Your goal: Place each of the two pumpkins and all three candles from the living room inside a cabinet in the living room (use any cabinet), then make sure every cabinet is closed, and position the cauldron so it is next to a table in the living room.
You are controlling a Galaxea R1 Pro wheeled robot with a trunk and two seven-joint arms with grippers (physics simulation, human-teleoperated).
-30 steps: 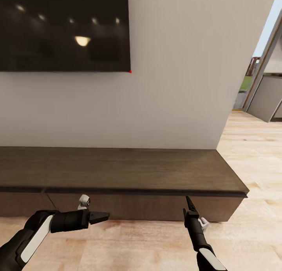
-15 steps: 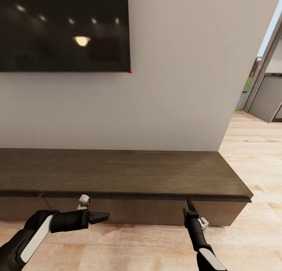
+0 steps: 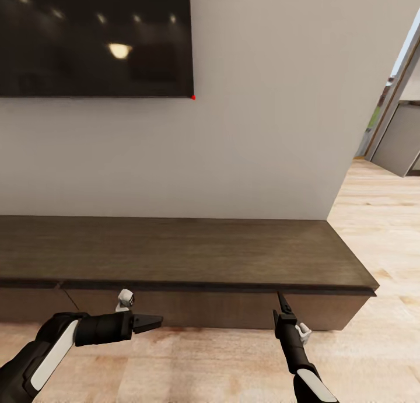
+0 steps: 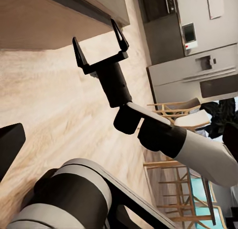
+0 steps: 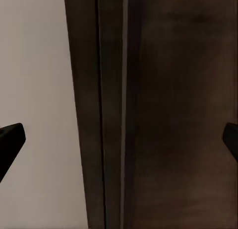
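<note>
Both grippers empty, jaws apart: left gripper (image 3: pixel 156 321) and right gripper (image 3: pixel 282 302) at the cabinet (image 3: pixel 175 251) front edge, fronts closed.

The cabinet (image 3: pixel 175 254) is running off the head view's left edge, and so is the dark screen (image 3: pixel 93 38) above it. What lies behind the cabinet's fronts is staying hidden.
</note>
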